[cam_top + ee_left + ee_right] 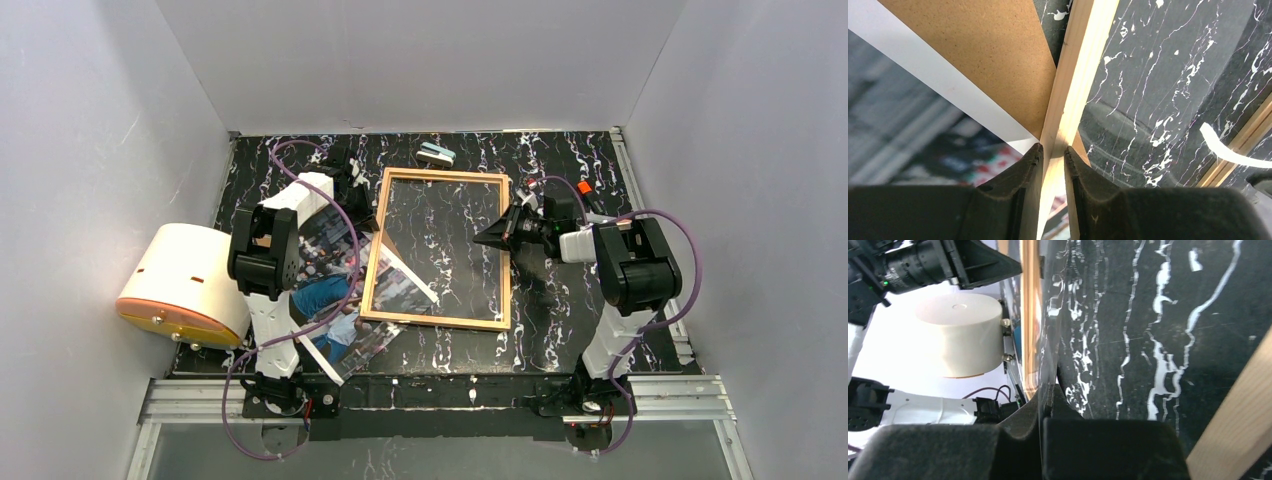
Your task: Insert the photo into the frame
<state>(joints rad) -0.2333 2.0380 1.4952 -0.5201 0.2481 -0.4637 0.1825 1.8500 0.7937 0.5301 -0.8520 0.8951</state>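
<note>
The frame [438, 322], thin light wood around a clear pane, lies in the middle of the black marbled table. The photo [335, 300] lies partly under the frame's left side and under my left arm; in the left wrist view it is a blurred print [898, 140] with a white border. My left gripper [366, 215] is at the frame's left rail [1075, 75], and its jaws [1053, 150] are closed on both sides of that rail. My right gripper [497, 235] is at the frame's right side, shut [1048, 390] on the edge of the clear pane [1050, 315].
A plain brown backing board [973, 50] lies by the left rail, under the photo. A round cream and orange container [185, 285] sits off the table's left edge. A small teal object [436, 153] lies at the back. White walls close in three sides.
</note>
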